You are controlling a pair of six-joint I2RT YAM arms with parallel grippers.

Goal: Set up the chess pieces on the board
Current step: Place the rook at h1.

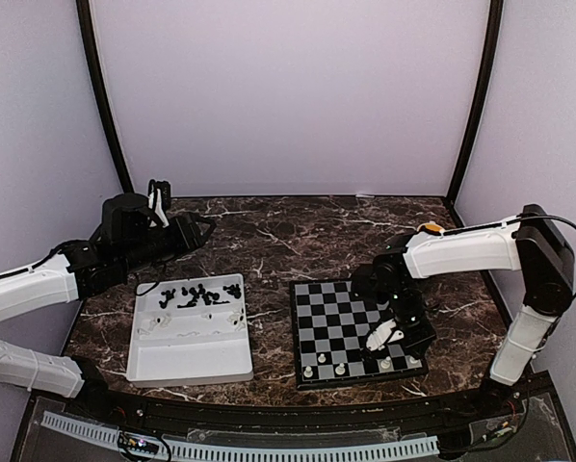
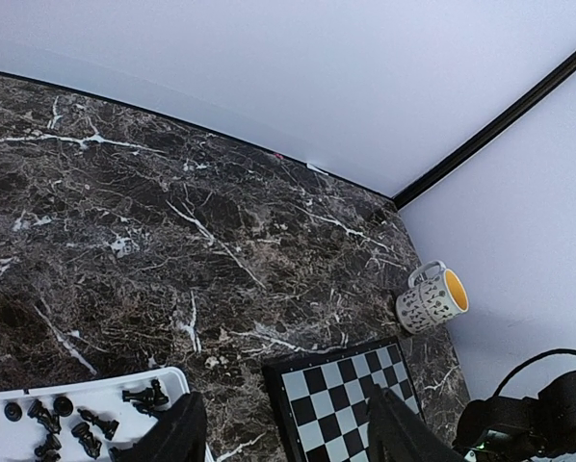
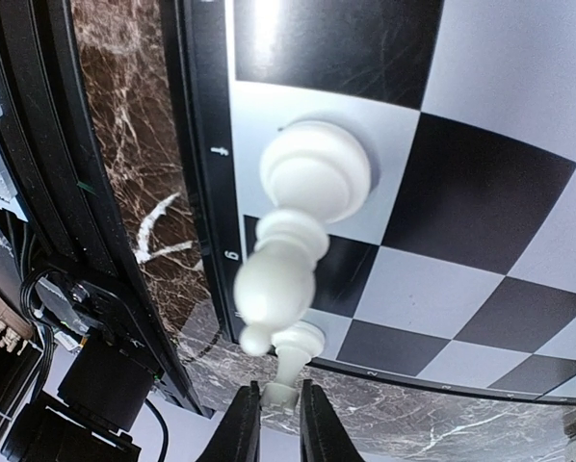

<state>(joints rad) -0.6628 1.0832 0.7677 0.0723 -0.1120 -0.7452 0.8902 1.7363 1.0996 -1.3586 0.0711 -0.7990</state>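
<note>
Few white pieces [image 1: 340, 368] stand on the near row of the board [image 1: 331, 308]; most lie in the tray [image 1: 187, 364] left of it. Right gripper [image 3: 278, 419] jaws pinch a white piece [image 3: 290, 351] at that row; left gripper [image 2: 290, 431] jaws gape, empty.

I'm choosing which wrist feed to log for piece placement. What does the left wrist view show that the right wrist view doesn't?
Only the left wrist view: a white tray holding black chess pieces, a patterned mug with a yellow inside, and the open left gripper. Only the right wrist view: a tall white chess piece standing on a pale edge square, and the right gripper closed on a smaller white piece. Both show the board and the marble table.
</note>
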